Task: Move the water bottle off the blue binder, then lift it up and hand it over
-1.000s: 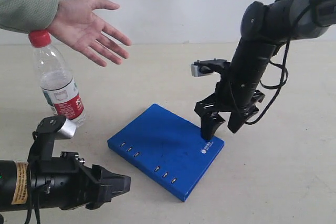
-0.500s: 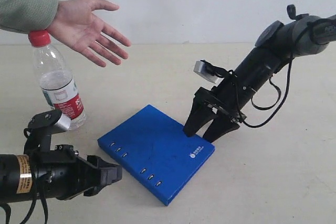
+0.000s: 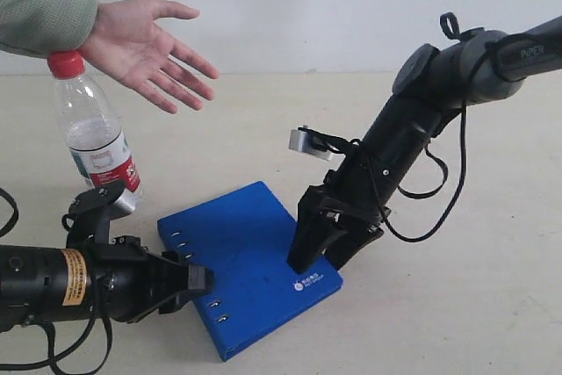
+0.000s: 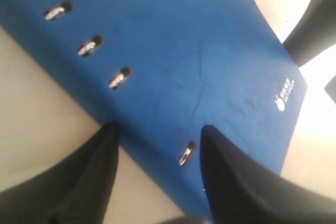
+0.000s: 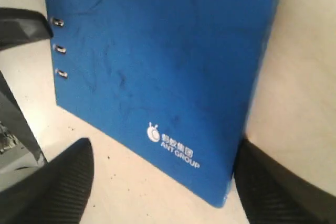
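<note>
The water bottle (image 3: 95, 133) stands upright on the table at the left, off the blue binder (image 3: 235, 252), with its base partly hidden behind the left arm. My left gripper (image 3: 200, 280) is open at the binder's slotted spine edge; the left wrist view shows the left gripper (image 4: 157, 129) with one finger over the blue binder (image 4: 184, 51) and one over the table. My right gripper (image 3: 318, 261) is open and points down at the logo corner. Seen from the right wrist, the right gripper (image 5: 163, 148) straddles that corner of the blue binder (image 5: 157, 51).
A person's open hand (image 3: 145, 41), palm up, in a green sleeve, is held out at the upper left, just above the bottle's red cap. The beige table (image 3: 474, 305) runs back to a white wall.
The binder has slid left and toward the near edge, turning slightly. My right gripper has moved left along with it. The bottle and the hand have stayed put.
</note>
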